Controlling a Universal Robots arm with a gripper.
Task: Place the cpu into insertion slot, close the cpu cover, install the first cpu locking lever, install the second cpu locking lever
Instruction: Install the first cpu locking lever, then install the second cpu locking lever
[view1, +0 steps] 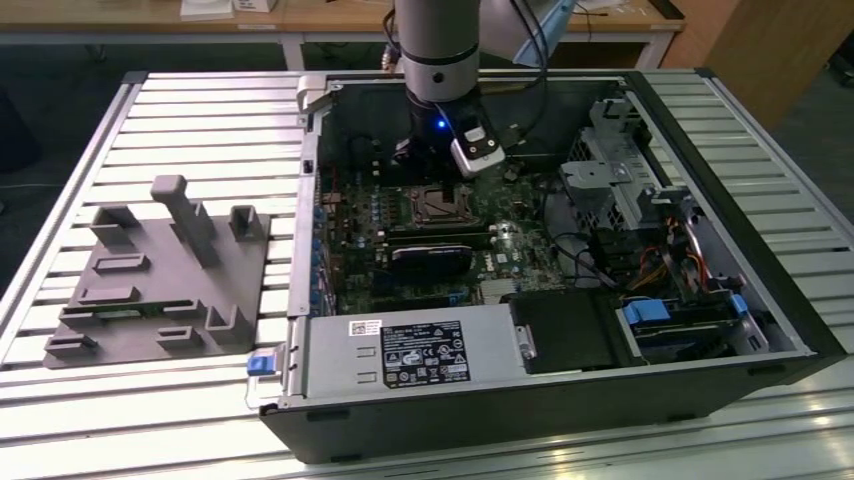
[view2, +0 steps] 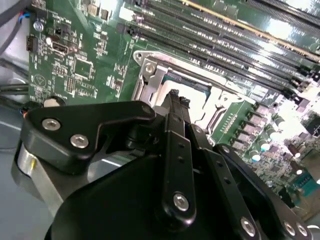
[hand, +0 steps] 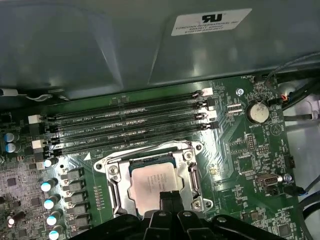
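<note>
The cpu (hand: 150, 184) lies flat in the insertion slot (hand: 114, 192) on the green motherboard (hand: 250, 150), pale silver face up. The silver cpu cover (hand: 194, 172) appears to lie down around it, framing the chip. My gripper (hand: 170, 196) is shut, and its black fingertips (view2: 175, 97) stand together over one edge of the chip; I cannot tell whether they touch it. In the exterior view the gripper (view1: 430, 172) hangs inside the open computer case, just behind the insertion slot (view1: 434, 204).
Long black memory slots (hand: 130, 125) run beside the socket. A black card (view1: 430, 256), a power supply (view1: 407, 352), drive cages (view1: 607, 175) and cables (view1: 661, 265) crowd the case. A grey fixture (view1: 160, 275) sits on the slatted table at the exterior view's left.
</note>
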